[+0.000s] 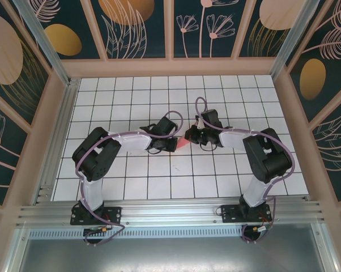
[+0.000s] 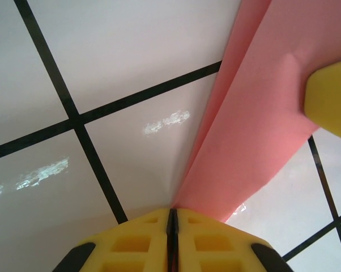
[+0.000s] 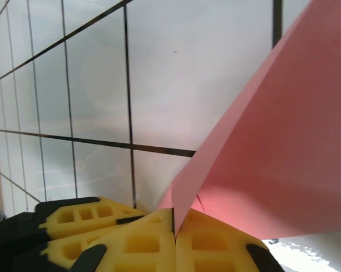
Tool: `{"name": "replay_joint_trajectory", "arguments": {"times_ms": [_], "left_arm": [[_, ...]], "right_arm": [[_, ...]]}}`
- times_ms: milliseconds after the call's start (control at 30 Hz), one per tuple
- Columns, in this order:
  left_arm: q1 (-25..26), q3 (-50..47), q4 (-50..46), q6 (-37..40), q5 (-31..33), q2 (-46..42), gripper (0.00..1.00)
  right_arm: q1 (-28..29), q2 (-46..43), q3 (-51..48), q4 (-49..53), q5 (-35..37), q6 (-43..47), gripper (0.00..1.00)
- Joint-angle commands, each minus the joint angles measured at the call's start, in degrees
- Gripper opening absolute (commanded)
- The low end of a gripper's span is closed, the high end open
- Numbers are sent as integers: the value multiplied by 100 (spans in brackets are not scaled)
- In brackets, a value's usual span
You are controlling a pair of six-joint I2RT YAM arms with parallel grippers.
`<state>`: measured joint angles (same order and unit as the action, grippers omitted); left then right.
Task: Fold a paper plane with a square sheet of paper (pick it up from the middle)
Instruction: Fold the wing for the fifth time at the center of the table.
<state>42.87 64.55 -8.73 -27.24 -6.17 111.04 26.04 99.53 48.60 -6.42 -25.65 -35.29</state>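
Where the two arms meet over mid-tabletop (image 1: 159,184), item: pink paper sheet (image 1: 183,143), partly folded, spanning the gap between them.
Left gripper (image 2: 171,214): jaws slightly open, at the sheet's corner; paper runs ahead and rightward.
Right gripper (image 3: 174,218): jaws together, pinching a folded edge.
Fold line runs from the left gripper past the right one; both arms equally near.

Overhead; wrist close-ups sharing paper (image 2: 255,113)

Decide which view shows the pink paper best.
Left wrist: the pink paper fills its right side, folded layers clear, running up from the slightly open left claw. Right wrist shows one broad flap; the top view, a small pink sliver.
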Motion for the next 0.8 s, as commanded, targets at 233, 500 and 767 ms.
{"name": "replay_joint_trajectory", "arguments": {"times_ms": [233, 500, 767], "left_arm": [[-7, -347, -769, 16, 1, 133, 19], [-7, -409, -770, 60, 11, 154, 19], [-12, -400, -780, 103, 3, 190, 18]], "right_arm": [[25, 198, -159, 123, 292, 154, 2], [-9, 220, -164, 249, 485, 184, 3], [-10, 372, -24, 526, 862, 311, 3]]}}
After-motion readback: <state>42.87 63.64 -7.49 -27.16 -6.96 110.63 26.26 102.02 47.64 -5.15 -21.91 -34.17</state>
